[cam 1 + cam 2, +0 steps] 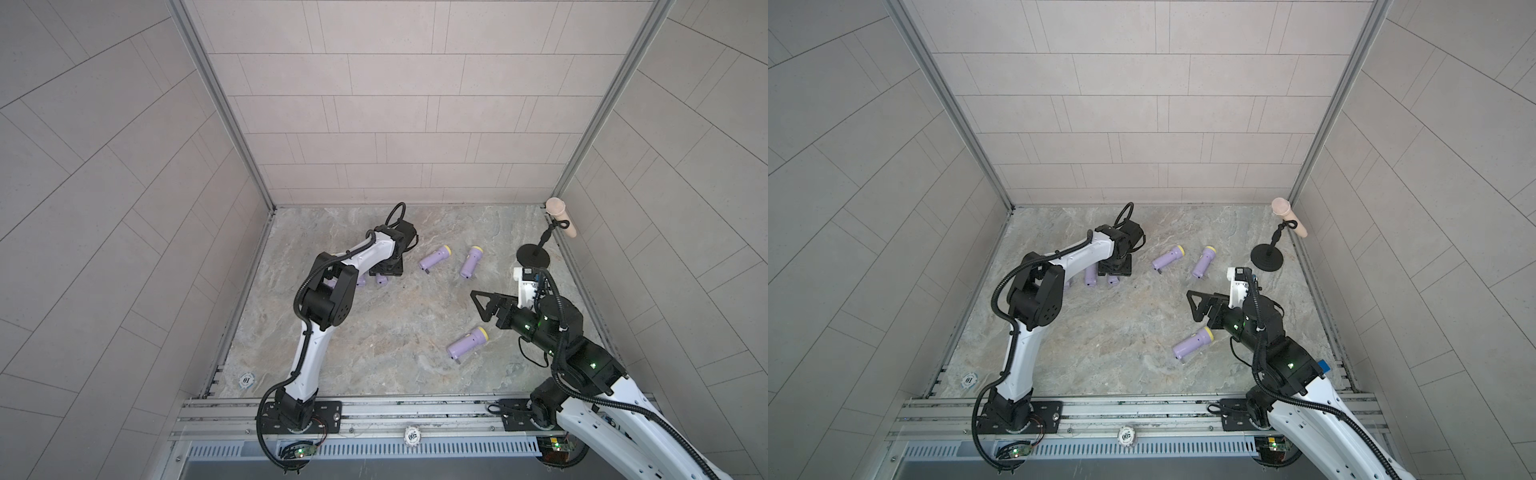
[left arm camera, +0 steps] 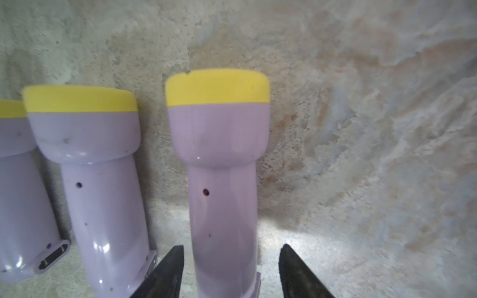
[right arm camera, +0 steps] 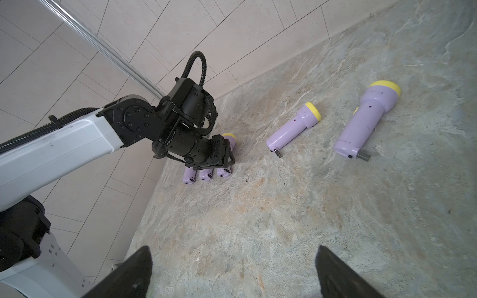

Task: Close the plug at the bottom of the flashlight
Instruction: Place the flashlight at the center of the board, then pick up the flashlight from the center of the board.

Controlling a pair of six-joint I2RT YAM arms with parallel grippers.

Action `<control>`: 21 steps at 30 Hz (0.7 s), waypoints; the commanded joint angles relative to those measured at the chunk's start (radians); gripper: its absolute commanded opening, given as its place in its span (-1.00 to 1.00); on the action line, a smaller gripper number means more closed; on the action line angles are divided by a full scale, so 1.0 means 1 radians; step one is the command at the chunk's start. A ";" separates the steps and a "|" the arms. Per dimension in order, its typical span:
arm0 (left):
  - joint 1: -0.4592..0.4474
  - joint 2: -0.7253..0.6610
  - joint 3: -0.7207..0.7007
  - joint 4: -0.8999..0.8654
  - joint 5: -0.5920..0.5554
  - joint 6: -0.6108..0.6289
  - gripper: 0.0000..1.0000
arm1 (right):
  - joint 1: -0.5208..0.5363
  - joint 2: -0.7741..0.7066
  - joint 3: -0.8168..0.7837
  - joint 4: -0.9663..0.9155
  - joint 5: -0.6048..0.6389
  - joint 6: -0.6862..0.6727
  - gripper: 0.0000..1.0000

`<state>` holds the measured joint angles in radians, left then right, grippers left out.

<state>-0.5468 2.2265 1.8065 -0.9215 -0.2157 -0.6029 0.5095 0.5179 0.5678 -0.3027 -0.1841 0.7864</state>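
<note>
Three lilac flashlights with yellow heads lie side by side at the table's left rear. My left gripper [image 1: 386,270] is low over the rightmost flashlight [image 2: 222,180]. Its jaws stand open on either side of the handle's bottom end, with a gap on each side. The bottom end of that flashlight is hidden in the left wrist view. Two more flashlights [image 1: 434,258] [image 1: 471,262] lie further right, each with a plug [image 3: 278,154] [image 3: 363,157] sticking out at the bottom. Another flashlight [image 1: 467,343] lies near the front. My right gripper [image 1: 478,306] hovers open and empty above the table.
A black stand [image 1: 533,255] holding a beige object [image 1: 561,216] is at the back right corner. A poker chip [image 1: 247,379] lies at the front left, another chip [image 1: 411,435] on the front rail. Tiled walls close in three sides.
</note>
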 commanded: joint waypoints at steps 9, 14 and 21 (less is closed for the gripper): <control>-0.044 -0.121 0.037 -0.049 -0.080 0.016 0.34 | -0.002 -0.013 0.001 0.006 -0.008 0.008 0.99; -0.072 -0.153 0.054 -0.037 -0.069 0.047 0.39 | 0.000 -0.028 0.006 -0.005 0.015 -0.004 0.99; -0.094 -0.173 0.051 -0.010 -0.035 0.071 0.43 | 0.000 -0.050 0.000 -0.016 0.040 -0.017 1.00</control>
<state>-0.6338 2.0830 1.8389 -0.9264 -0.2478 -0.5449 0.5095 0.4782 0.5678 -0.3046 -0.1696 0.7849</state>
